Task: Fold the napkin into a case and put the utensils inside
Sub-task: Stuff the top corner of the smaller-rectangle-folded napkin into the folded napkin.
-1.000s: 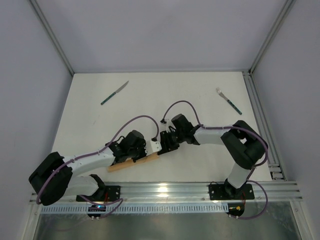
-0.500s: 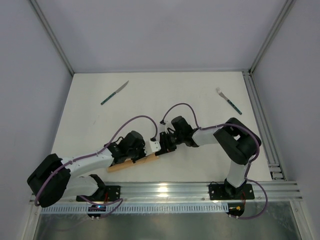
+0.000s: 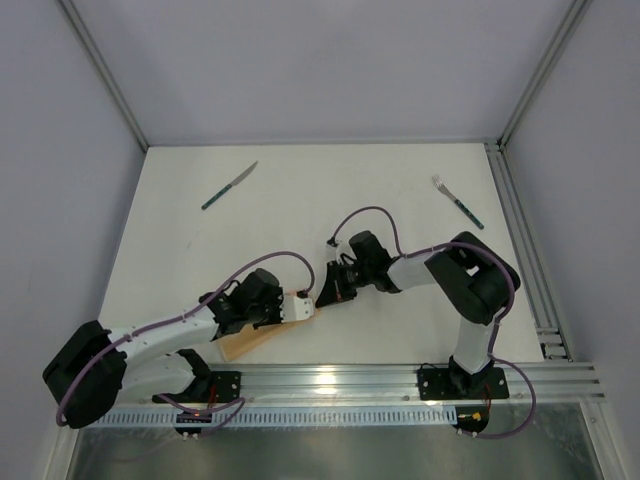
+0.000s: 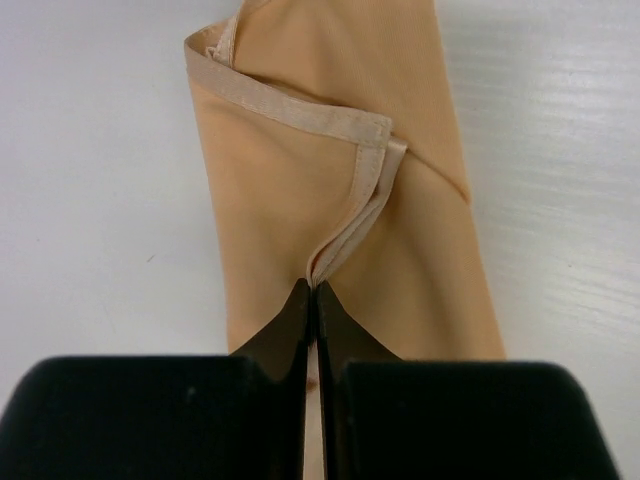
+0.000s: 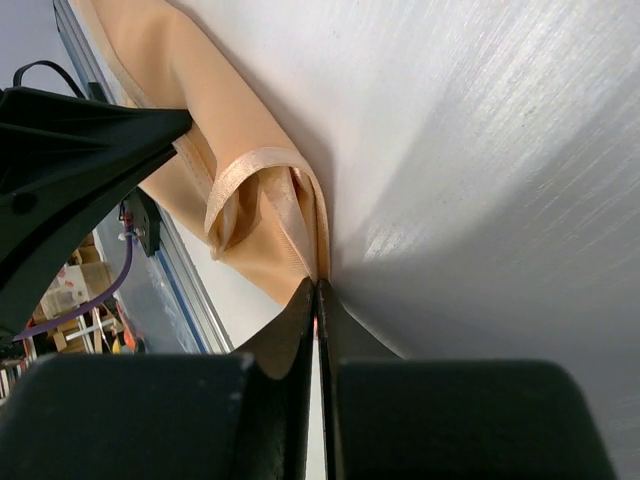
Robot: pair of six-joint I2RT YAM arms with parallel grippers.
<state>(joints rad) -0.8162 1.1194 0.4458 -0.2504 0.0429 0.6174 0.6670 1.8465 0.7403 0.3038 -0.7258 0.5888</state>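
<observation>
Left claw (image 4: 312, 292) and right claw (image 5: 316, 288), both pressed together, pinch hemmed edges of the napkin (image 4: 270, 190).

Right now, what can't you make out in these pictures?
- Top view: the left arm hides most of the napkin, so its folds are unclear.
- Top view: the fork is too small to count its tines.
- Left wrist view: the left hand covers the napkin's near end.
- Right wrist view: the napkin runs off the top edge.

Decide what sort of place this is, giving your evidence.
Probably a lab robot test cell: a white table edged by aluminium rails, plain grey panels around it, and a left arm and right arm bolted at its near edge.
</observation>
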